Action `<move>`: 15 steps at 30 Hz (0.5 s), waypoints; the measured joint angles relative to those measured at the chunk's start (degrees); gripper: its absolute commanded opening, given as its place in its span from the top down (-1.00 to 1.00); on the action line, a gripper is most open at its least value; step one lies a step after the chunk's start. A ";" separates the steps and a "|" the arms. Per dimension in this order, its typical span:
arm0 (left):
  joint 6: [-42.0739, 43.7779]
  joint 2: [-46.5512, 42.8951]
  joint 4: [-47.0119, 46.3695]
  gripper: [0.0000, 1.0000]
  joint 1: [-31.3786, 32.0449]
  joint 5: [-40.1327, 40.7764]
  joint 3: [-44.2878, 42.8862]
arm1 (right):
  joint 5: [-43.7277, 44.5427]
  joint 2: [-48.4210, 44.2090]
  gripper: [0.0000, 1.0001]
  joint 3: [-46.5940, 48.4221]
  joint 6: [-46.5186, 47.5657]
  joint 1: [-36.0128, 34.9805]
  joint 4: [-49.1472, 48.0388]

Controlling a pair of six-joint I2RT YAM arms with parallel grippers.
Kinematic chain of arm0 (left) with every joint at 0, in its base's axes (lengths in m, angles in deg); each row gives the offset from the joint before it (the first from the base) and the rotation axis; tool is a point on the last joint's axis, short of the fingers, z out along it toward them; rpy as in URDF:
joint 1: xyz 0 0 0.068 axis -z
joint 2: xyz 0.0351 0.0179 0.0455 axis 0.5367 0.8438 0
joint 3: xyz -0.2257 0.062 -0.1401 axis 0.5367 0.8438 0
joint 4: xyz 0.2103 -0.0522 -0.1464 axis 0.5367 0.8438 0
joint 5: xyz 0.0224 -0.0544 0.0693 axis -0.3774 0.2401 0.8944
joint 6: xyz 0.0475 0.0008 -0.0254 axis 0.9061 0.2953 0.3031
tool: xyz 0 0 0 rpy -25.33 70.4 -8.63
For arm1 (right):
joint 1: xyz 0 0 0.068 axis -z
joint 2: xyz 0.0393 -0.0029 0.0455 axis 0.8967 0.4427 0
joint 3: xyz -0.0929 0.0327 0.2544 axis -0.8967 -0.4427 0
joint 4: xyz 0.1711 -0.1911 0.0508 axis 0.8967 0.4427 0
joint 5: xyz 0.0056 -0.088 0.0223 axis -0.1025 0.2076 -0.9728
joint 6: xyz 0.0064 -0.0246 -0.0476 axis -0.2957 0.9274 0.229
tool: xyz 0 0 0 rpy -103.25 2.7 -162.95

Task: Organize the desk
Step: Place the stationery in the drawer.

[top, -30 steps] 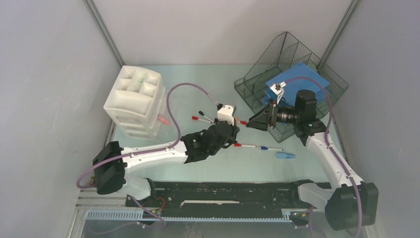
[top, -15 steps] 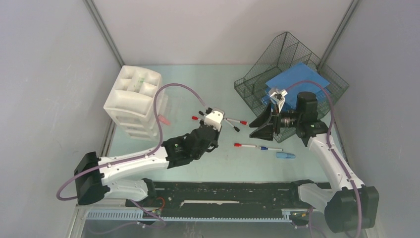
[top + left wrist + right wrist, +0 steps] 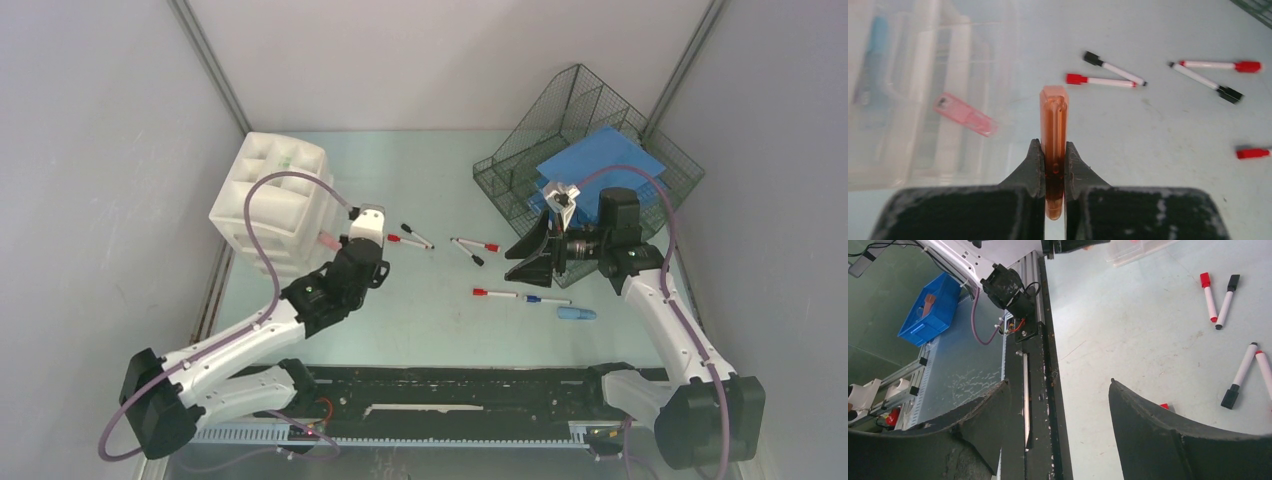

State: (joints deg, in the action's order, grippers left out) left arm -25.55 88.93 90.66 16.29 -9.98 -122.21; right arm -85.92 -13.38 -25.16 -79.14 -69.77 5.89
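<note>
The desk (image 3: pixel 440 170) is a pale mint-green tabletop. My left gripper (image 3: pixel 365 240) hovers just right of the white drawer unit (image 3: pixel 270 200). In the left wrist view it (image 3: pixel 1053 145) is shut on a translucent orange oblong piece (image 3: pixel 1053 115), held upright between the pads. A pink flat piece (image 3: pixel 964 115) lies in the drawer unit's open clear drawer. Several red- and black-capped markers (image 3: pixel 410 237) (image 3: pixel 475 246) (image 3: pixel 497 294) lie loose on the desk. My right gripper (image 3: pixel 530 255) is wide open and empty above the desk right of centre, its jaws (image 3: pixel 1058 382) far apart.
A dark wire-mesh tray (image 3: pixel 520 170) stands at the back right with a blue notebook (image 3: pixel 600 160) in it. A light-blue cylinder (image 3: pixel 576 314) lies near a blue-tipped pen (image 3: pixel 545 299). A black rail (image 3: pixel 450 390) runs along the near edge. Grey walls surround the desk.
My left arm has swung left from the middle of the desk to the drawer unit, carrying the orange piece. My right gripper has moved slightly toward the near edge.
</note>
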 measured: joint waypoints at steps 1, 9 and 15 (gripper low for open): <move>-0.04 -0.24 0.28 1.00 -1.51 0.09 0.02 | 0.17 0.00 -0.58 0.00 0.11 0.00 0.15; -0.13 0.52 0.92 1.00 -9.44 0.59 0.04 | 0.74 0.00 -0.59 0.00 0.70 0.02 0.46; 0.11 5.31 2.36 1.00 -13.16 2.40 -1.36 | 0.98 0.02 -0.61 0.00 1.20 0.02 0.72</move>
State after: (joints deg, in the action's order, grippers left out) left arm -25.44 94.24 93.02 3.14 -7.57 -123.56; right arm -84.94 -13.36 -25.16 -77.94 -69.75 6.61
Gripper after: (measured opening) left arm 0.074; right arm 0.801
